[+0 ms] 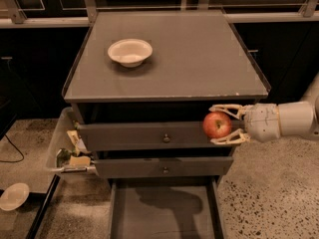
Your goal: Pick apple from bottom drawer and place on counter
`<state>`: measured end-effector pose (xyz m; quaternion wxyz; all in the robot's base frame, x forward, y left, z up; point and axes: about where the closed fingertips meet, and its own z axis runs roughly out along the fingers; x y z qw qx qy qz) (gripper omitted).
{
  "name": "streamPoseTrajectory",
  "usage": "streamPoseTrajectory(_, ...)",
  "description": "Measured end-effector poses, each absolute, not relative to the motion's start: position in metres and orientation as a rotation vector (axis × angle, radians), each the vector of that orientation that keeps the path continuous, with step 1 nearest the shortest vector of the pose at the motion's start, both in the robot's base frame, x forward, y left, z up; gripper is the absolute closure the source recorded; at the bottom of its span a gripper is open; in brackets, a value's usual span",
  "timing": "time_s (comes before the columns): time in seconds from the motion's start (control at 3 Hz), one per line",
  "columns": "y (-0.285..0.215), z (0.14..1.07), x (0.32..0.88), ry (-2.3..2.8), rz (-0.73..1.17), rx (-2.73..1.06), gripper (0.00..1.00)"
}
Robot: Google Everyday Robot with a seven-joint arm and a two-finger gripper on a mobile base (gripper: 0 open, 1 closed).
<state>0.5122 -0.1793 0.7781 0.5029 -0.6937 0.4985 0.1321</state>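
Note:
My gripper (218, 124) is shut on the small red apple (217, 125) and holds it in the air in front of the right end of the top drawer front, just below the counter's front edge. The arm comes in from the right. The counter (199, 59) is a flat grey square top. The bottom drawer (164, 210) is pulled open below, and its grey floor shows only the arm's shadow.
A white bowl (130, 52) sits at the counter's back left. Two upper drawers with round knobs (166, 138) are shut. A clear bin of clutter (70, 151) hangs at the cabinet's left. A second white bowl (14, 196) lies low at the left beside the speckled floor.

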Motion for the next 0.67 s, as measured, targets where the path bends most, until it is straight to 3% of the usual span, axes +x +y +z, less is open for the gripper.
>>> streamPoseTrajectory(0.67,-0.167,0.787,0.508,1.178,0.320,-1.697,1.00)
